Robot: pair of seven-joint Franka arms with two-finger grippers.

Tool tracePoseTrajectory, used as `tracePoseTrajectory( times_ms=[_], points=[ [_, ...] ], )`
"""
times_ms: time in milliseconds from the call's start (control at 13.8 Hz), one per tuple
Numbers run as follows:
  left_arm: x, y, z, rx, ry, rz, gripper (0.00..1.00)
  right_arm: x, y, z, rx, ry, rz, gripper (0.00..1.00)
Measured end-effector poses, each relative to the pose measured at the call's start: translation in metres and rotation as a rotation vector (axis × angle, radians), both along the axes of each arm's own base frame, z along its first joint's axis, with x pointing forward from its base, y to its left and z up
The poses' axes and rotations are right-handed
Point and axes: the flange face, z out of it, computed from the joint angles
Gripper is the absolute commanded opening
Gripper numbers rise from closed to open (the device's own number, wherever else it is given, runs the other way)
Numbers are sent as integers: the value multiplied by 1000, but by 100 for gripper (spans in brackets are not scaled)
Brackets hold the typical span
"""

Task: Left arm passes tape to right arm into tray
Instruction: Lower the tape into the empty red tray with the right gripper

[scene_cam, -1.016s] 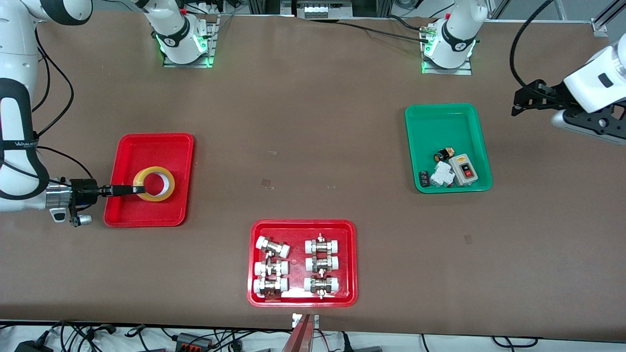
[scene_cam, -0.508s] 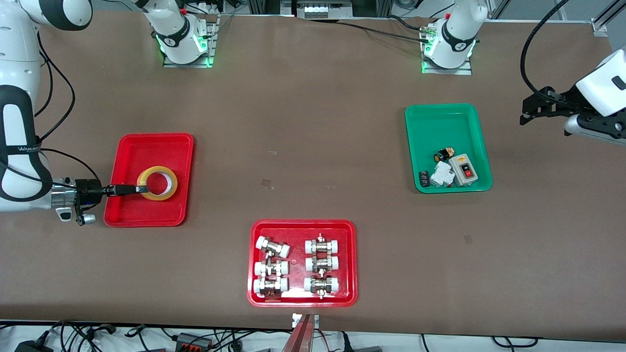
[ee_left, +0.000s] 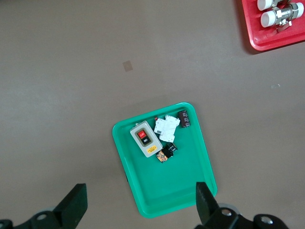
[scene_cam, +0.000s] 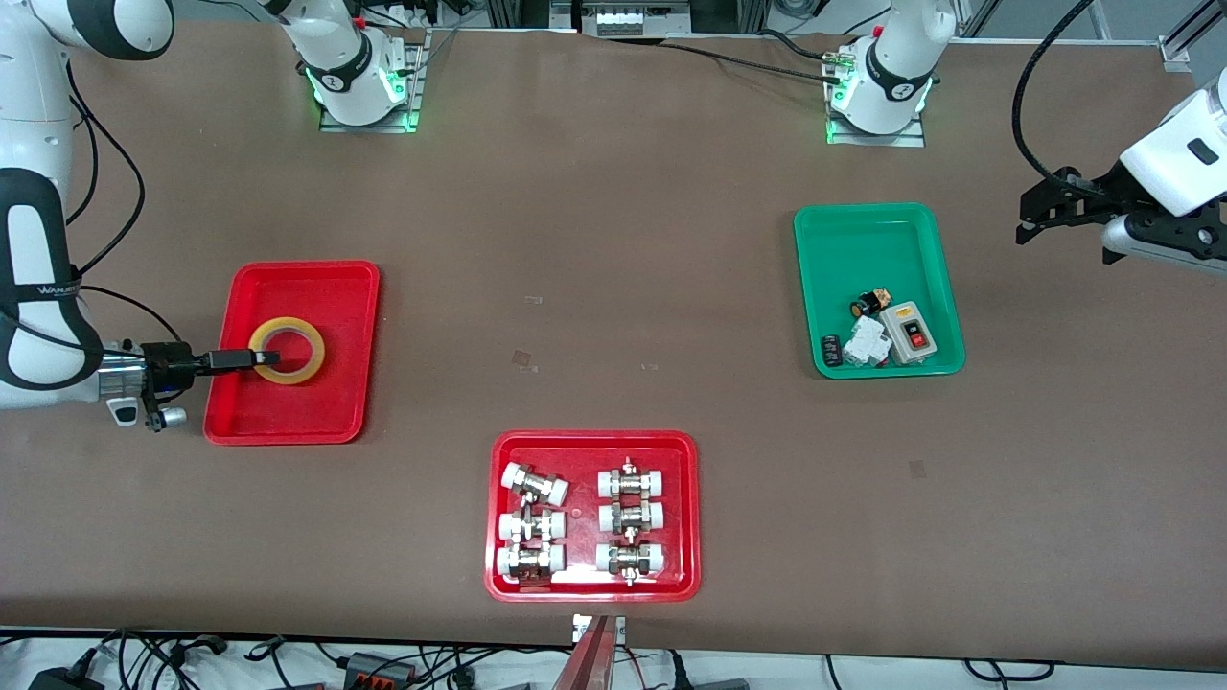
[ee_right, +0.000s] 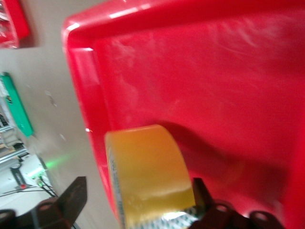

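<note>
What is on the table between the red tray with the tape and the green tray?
Nothing much: in the front view only bare brown table lies between the tray holding the tape and the green tray.

The right gripper [scene_cam: 271, 358] has carried the tape [scene_cam: 287, 351] lower into the tray [scene_cam: 335, 287], toward the desk's right-arm edge. The left gripper [scene_cam: 1033, 213] shifted slightly.

Glossy red plastic tray [scene_cam: 340, 287] — translucent yellow tape [scene_cam: 288, 351]; matt brown table [scene_cam: 613, 240].
</note>
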Motion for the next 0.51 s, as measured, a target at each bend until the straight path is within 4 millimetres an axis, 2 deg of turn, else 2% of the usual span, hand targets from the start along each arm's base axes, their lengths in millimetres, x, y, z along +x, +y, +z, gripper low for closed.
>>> tracePoseTrajectory(
  times_ms=[145,290,363,508],
  points=[
    [-1,2,-1,0,7,3,100,0,-7,0,-41,-9,25,100],
    [-1,3,-1,0,8,5,100,9,-5,14,-125,-49,79,100],
    [-1,3,-1,0,8,6,100,17,1,29,-168,-73,109,100],
    [-1,3,-1,0,8,6,100,31,17,73,-276,-100,141,100]
  ],
)
